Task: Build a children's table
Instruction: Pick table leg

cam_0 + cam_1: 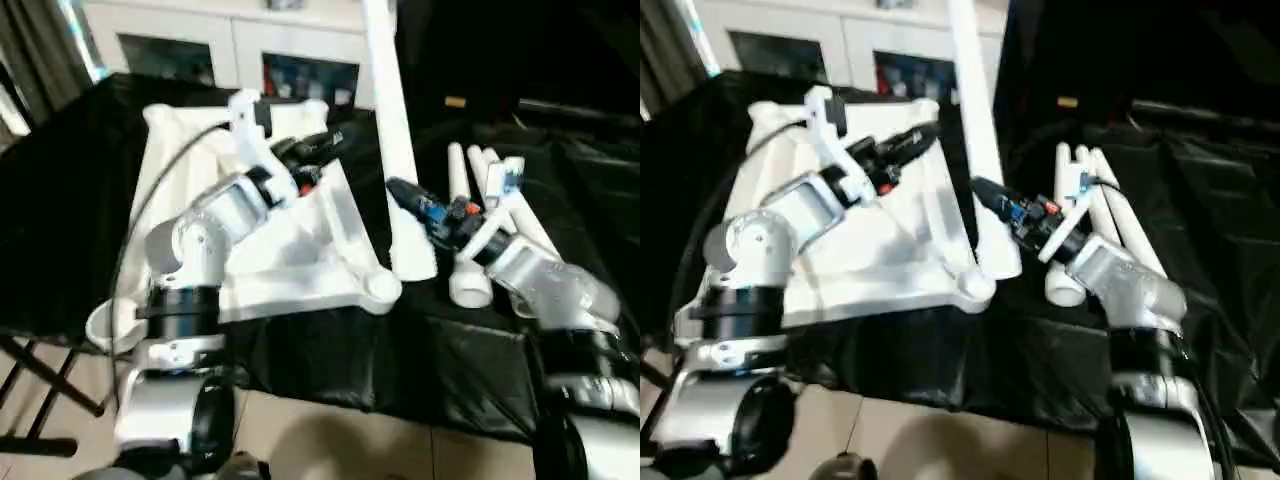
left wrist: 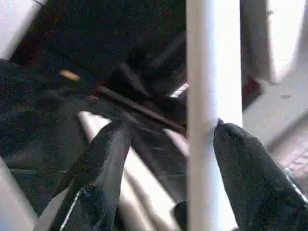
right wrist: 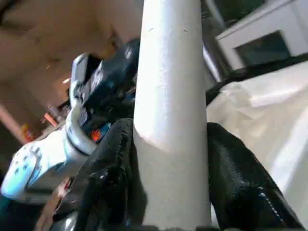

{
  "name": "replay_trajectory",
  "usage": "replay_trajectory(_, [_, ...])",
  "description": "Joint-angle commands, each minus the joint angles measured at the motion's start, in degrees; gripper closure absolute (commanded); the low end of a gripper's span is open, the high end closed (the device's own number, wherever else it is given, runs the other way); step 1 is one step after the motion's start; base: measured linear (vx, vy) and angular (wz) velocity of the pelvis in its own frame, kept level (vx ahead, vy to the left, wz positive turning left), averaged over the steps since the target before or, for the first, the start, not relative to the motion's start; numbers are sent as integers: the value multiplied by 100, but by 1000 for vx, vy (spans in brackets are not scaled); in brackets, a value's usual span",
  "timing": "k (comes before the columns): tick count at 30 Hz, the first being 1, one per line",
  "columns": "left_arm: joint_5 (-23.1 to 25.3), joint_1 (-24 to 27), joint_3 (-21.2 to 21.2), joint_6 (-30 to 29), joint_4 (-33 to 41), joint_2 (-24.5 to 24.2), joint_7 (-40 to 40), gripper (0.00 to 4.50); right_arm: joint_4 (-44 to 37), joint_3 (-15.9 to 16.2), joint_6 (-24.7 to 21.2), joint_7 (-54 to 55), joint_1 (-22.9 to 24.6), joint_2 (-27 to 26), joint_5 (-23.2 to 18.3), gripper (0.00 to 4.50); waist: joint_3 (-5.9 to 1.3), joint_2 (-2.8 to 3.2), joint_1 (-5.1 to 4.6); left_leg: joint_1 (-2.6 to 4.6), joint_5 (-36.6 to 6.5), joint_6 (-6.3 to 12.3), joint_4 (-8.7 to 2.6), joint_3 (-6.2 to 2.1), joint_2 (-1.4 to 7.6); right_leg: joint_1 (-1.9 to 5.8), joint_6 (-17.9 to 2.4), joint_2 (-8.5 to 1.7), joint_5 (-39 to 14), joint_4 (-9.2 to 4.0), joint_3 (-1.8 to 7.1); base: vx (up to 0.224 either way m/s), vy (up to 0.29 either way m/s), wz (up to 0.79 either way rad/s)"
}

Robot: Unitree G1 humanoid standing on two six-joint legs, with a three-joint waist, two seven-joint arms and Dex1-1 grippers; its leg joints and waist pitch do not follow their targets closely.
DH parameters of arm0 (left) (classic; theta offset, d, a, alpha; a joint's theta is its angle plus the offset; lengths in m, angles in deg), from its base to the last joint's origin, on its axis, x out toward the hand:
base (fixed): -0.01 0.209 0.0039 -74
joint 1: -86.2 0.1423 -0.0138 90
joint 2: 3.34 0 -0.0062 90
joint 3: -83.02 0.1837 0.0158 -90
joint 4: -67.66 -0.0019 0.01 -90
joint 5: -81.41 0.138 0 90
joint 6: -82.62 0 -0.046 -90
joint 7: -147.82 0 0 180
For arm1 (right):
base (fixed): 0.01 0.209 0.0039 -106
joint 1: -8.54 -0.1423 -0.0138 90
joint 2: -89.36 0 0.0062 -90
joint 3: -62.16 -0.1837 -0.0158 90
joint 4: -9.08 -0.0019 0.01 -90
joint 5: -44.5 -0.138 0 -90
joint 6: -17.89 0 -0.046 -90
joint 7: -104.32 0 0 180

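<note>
While the right gripper (image 3: pixel 168 192) clamped a white leg (image 1: pixel 395 130) between its two black fingers (image 3: pixel 108 178), that leg rose steeply from above the black-covered table (image 1: pixel 470 350) toward the cabinet (image 1: pixel 240 40) behind. Its lower end hung in the air above the cloth, just beside the near corner socket (image 1: pixel 383 287) of the tabletop (image 1: pixel 300 240); whether it touched the socket could not be told. The right forearm (image 1: pixel 555 285) reached in from the near right edge.

Left of the leg, the tabletop lay underside up and tilted, ribs showing, stretching from the table's near edge back toward the cabinet. The left arm (image 1: pixel 205 240) lay over it, its gripper (image 2: pixel 166 144) near the leg higher up. The left fingers (image 2: pixel 96 168) stood apart, still short of the leg; neither finger touched it.

To the right, beyond the right gripper, more legs (image 1: pixel 480 170) lay bunched together on the cloth, one open end (image 1: pixel 470 290) facing the near edge.
</note>
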Motion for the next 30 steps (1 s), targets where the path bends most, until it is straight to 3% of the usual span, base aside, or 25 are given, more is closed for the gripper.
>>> replay_trajectory(1, [-181, -113, 55, -310, 213, 71, 53, 146, -392, 112, -140, -123, 126, 73, -143, 268, -445, -14, -16, 210, -1352, -82, -410, -80, 168, 219, -1227, -282, -1122, -507, 94, 0, 0, 0])
replay_trajectory(4, [-453, -80, 109, -531, 382, 114, 96, 146, -640, 217, -166, -57, 269, 82, -96, 268, -469, 14, -13, 196, -1165, -78, -406, -77, 156, 226, -1177, -268, -827, -496, 95, 0, 0, 0])
replay_trajectory(7, [-583, -69, 173, -591, 465, 111, 81, 146, -784, 259, -172, 50, 331, 94, -83, 268, -487, -2, -20, 174, -947, 3, -385, -69, 143, 246, -1285, -264, -447, -471, 92, 0, 0, 0])
replay_trajectory(10, [-578, -85, 219, -664, 462, 121, 32, 146, -991, 374, -190, 248, 350, 90, 37, 268, -480, 2, -23, 175, -879, 45, -388, -64, 144, 249, -1231, -258, -409, -478, 96, 0, 0, 0])
replay_trajectory(15, [-444, -75, 266, -726, 436, 104, -23, 146, -1097, 479, -78, 416, 253, 63, 189, 268, -461, 7, -54, 186, -1079, -71, -413, -71, 152, 239, -1154, -261, -718, -512, 97, 0, 0, 0])
replay_trajectory(23, [32, -218, 185, -272, 195, 219, -1051, 216, -1200, 1041, 436, 1421, -105, -166, 1116, 268, -455, -8, -126, 182, -1190, -213, -424, -80, 144, 223, -942, -256, -914, -539, 108, 0, 0, 0])
replay_trajectory(30, [281, -333, 26, 67, -111, 399, -1682, 253, -1135, 1405, 719, 1969, -258, -399, 1678, 268, -482, -7, -128, 172, -857, -116, -408, -70, 140, 243, -1040, -237, -225, -482, 104, 0, 0, 0])
